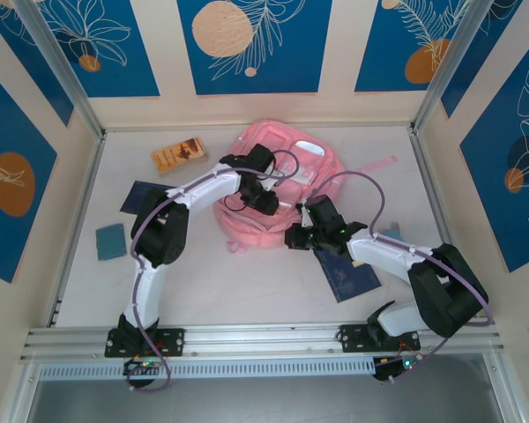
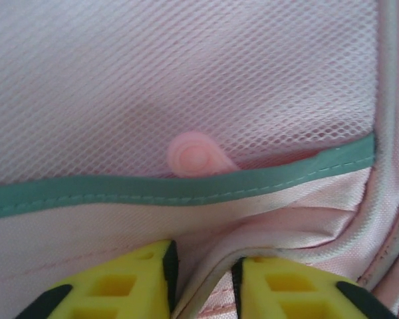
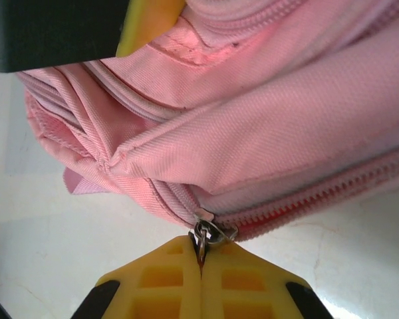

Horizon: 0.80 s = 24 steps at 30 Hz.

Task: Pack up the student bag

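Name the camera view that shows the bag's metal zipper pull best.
The right wrist view: the zipper pull sits close up, pinched by the right gripper. The top external view shows the student bag, the pull too small to make out. The left wrist view faces the bag's mesh pocket and teal trim.

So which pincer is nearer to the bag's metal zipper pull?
Right. The right pincer is shut on the zipper pull; the left pincer is apart from it, over the student bag by its mesh pocket.

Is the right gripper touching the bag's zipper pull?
Touching. In the right wrist view the right gripper is pinched shut on the metal zipper pull of the student bag.
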Motion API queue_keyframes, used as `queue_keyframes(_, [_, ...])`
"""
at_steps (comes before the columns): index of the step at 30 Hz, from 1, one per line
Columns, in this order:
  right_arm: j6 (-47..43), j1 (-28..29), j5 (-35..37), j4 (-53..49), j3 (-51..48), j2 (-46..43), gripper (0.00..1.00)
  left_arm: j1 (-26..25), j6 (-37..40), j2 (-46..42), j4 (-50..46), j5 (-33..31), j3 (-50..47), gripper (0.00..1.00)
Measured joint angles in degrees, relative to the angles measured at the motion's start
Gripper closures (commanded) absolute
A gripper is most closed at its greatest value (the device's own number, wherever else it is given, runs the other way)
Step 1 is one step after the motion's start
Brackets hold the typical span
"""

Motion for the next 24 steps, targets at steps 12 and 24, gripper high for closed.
queue_keyframes(12, [8.66, -8.87, -6.29, -10.73, 0.50, -12.52, 0.33, 2.01, -15.26, -18.40, 10.21, -1.44, -15.65, 0.46])
queue_keyframes(24, [12.66, -21.62, -10.93, -17.90, 8.13, -5.75, 0.27, -7.91, -25.09, -26.58, 11.93, -6.01, -23.47, 0.50])
